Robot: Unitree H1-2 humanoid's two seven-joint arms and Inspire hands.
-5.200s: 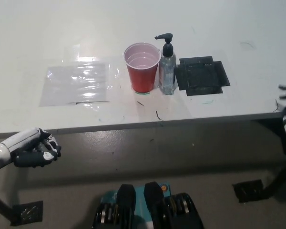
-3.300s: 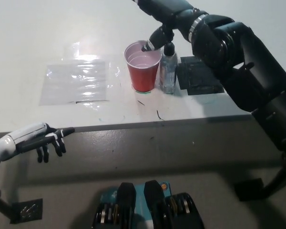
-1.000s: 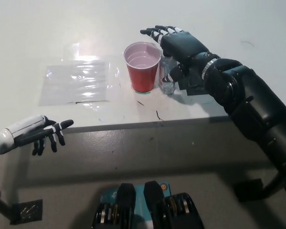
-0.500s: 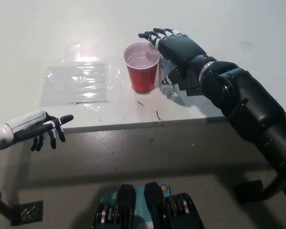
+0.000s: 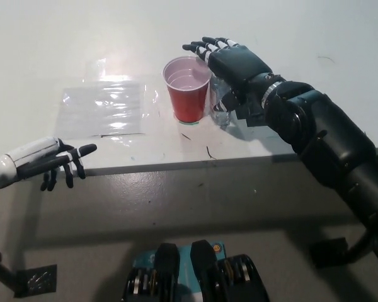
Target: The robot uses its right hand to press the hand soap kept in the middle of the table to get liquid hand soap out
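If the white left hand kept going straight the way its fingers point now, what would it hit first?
Probably the near edge of the table: the left hand, open, points rightward along it. Depth is unclear, so it might instead slide along in front of the edge, touching nothing.

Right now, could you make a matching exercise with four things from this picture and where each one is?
Things:
1. red cup
2. soap bottle
3. right hand
4. left hand

Places:
A. at the lower left, by the table's front edge
B. left of the soap bottle
C. spread open over the soap bottle
D. under the black hand, mostly hidden

Pairs: 1-B, 2-D, 3-C, 4-A
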